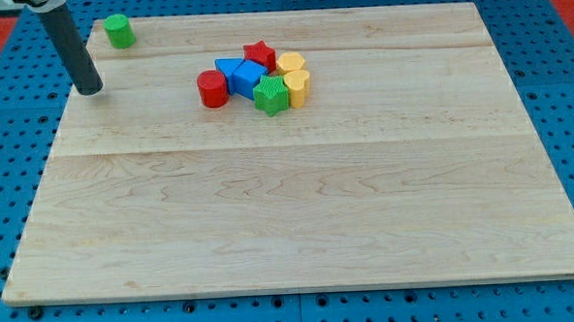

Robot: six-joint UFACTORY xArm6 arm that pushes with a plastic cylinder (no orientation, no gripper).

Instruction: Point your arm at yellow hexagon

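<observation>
The yellow hexagon [290, 62] sits in a tight cluster of blocks near the view's top centre. Beside it are a red star [259, 54], a second yellow block [297, 86], a green star [271, 95], two blue blocks [241, 76] and a red cylinder [212, 89]. My tip [90, 90] rests on the board at the view's upper left, far to the left of the cluster and well apart from the yellow hexagon. The rod slants up to the view's top left.
A green cylinder [118, 30] stands alone near the board's top left corner, just right of the rod. The wooden board [299, 209] lies on a blue pegboard surface [565, 91].
</observation>
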